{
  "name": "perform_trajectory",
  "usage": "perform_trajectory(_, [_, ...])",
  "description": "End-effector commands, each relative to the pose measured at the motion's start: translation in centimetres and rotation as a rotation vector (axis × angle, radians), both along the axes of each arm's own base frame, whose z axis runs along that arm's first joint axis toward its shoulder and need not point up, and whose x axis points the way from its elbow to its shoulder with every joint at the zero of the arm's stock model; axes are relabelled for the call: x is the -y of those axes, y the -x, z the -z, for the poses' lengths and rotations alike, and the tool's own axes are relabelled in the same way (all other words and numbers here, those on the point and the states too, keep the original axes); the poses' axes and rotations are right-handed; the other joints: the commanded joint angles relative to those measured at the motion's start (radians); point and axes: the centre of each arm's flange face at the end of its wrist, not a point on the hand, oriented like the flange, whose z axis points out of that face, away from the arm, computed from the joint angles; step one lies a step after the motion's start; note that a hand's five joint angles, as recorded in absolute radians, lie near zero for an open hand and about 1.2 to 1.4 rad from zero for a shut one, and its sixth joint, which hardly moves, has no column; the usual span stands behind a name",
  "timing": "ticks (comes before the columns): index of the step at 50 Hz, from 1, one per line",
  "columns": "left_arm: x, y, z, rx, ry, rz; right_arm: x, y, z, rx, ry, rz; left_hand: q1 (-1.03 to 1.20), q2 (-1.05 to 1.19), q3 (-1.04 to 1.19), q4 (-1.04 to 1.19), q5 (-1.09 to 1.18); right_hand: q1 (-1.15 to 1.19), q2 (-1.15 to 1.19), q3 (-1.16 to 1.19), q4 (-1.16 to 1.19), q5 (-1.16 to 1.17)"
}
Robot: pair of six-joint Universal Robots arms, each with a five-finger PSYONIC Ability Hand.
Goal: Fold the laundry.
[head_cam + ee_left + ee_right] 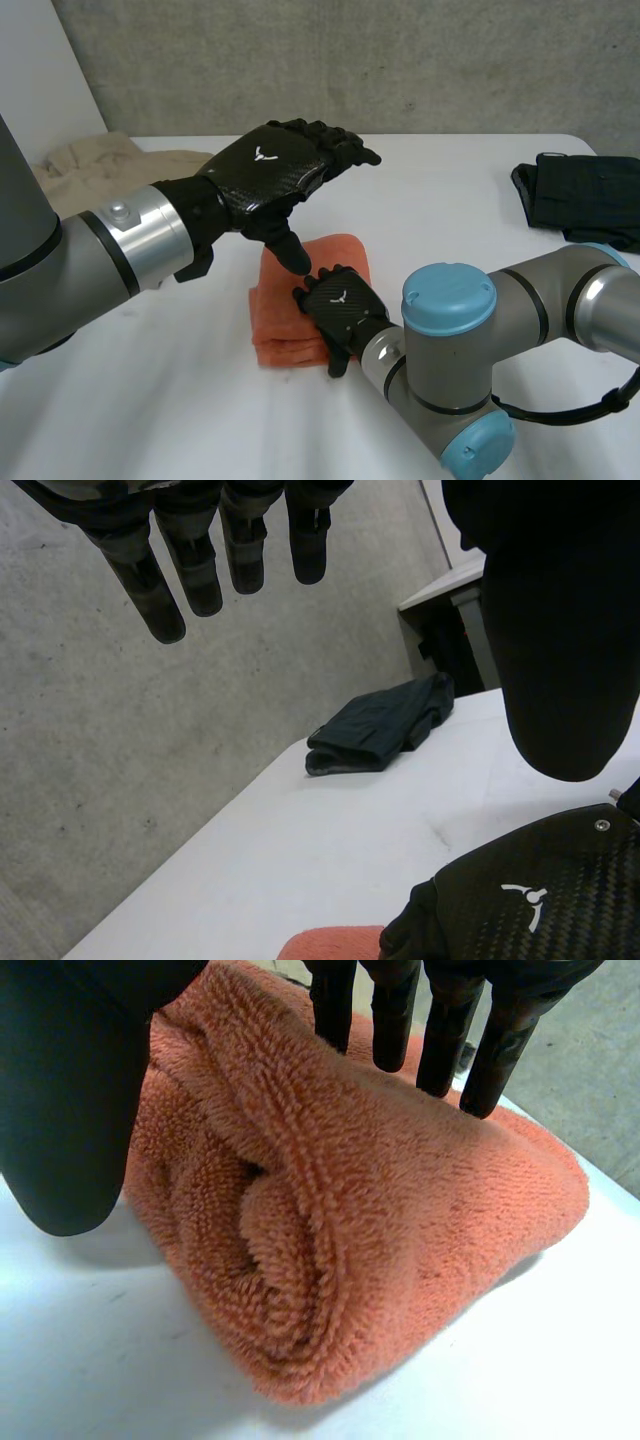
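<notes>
Two black hands meet over one orange towel [275, 320], which lies folded into a thick pad on the white table [440, 200], around the middle of its near half. The right hand [340, 305] rests on top of the towel at its near right part, released. Its fingers [440, 1020] are straight and press their tips into the pile of the upper layer. Its thumb [80, 1110] hangs down beside the rounded fold edge, just above the table; whether it touches the cloth cannot be told. At that edge the towel's layers show as a soft, stacked roll.

The left hand [270, 165] hovers above the towel's far side, palm down, grasping nothing. Its fingers [190, 560] are stretched out loosely, and its thumb points down toward the towel, close to the right hand.

A beige cloth [95, 165] lies crumpled at the table's far left corner. A dark garment [580, 195], folded, sits by the right edge toward the far corner, well apart from the towel. A grey concrete wall [400, 60] stands behind the table.
</notes>
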Motion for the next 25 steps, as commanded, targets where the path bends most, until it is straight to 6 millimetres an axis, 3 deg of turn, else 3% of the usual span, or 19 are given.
perform_trajectory(1, [0.0, 0.1, 0.2, 0.003, -0.007, 0.002, 1.2, -0.9, 1.5, -0.013, 0.014, 0.002, 0.012, 0.006, 0.002, 0.006, -0.013, 0.042, -0.011, 0.02, 0.002, 0.006])
perform_trajectory(25, [0.0, 0.1, 0.3, 0.004, -0.01, 0.002, 4.8, -3.0, 0.3, 0.054, 0.113, 0.011, 0.012, 0.006, 0.002, 0.006, -0.013, 0.321, 0.268, 0.299, 0.281, 0.285])
